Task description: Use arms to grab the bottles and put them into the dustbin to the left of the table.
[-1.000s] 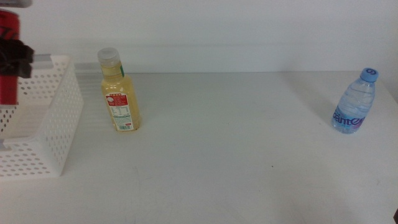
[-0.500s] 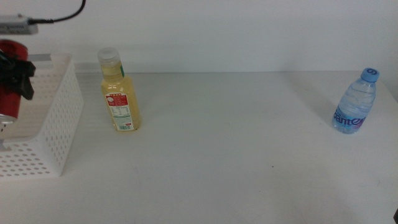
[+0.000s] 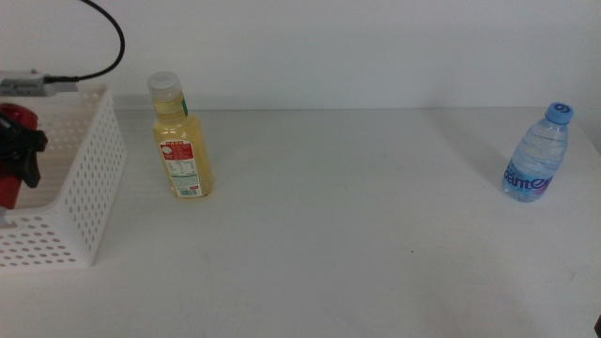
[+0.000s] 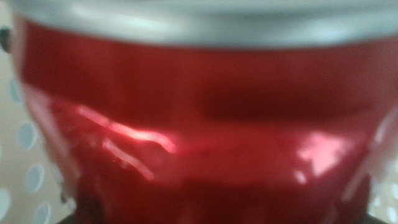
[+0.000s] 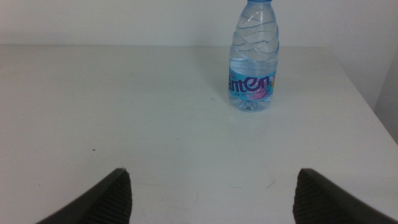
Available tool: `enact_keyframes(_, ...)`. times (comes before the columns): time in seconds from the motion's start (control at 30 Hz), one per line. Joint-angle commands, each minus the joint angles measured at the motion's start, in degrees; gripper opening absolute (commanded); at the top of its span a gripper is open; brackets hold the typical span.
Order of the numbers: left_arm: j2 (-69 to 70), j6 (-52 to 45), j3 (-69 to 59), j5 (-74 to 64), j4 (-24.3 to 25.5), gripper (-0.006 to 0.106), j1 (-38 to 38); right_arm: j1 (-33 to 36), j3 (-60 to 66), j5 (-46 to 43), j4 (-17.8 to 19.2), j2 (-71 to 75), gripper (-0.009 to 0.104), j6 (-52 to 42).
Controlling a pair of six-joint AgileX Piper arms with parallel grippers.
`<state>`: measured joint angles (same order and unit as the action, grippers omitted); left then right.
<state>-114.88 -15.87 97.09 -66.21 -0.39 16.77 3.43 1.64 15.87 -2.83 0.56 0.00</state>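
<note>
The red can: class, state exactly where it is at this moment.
In the middle view the red can is at the far left, gripped by the left gripper inside the white dustbin, left of the yellow juice bottle.

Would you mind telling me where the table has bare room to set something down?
The widest bare stretch of the table lies between the juice bottle and the water bottle, and along the near edge. It is crowded at the left: the dustbin stands close beside the juice bottle, with the left claw holding the red can inside it.
</note>
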Motion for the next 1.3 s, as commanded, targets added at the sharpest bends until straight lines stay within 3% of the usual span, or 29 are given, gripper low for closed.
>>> enact_keyframes(0.0,2.4,0.7,2.2,0.4,0.4,-0.005,0.0,-0.3,-0.5,-4.0,0.6,1.6,0.068,-0.7)
enact_keyframes(0.2,0.5,0.7,2.2,1.7,0.4,-0.002,0.0,-0.3,-0.5,-4.0,0.6,1.6,0.068,-0.7)
enact_keyframes(0.4,-0.9,2.1,2.2,2.6,0.4,0.014,0.0,-0.3,-0.5,-4.0,0.6,1.6,0.068,-0.7)
enact_keyframes(0.67,-1.0,2.1,2.2,2.6,-1.0,0.061,-0.4,-0.3,-0.5,-4.0,0.6,1.6,0.068,-0.7)
enact_keyframes(0.87,0.2,2.5,2.2,2.3,0.4,0.086,-1.8,-0.3,-0.5,-4.0,0.6,1.6,0.068,-0.7)
enact_keyframes(1.27,11.5,8.5,2.2,1.0,1.8,0.090,-4.9,-0.3,-0.5,-4.0,0.6,1.6,0.068,-0.7)
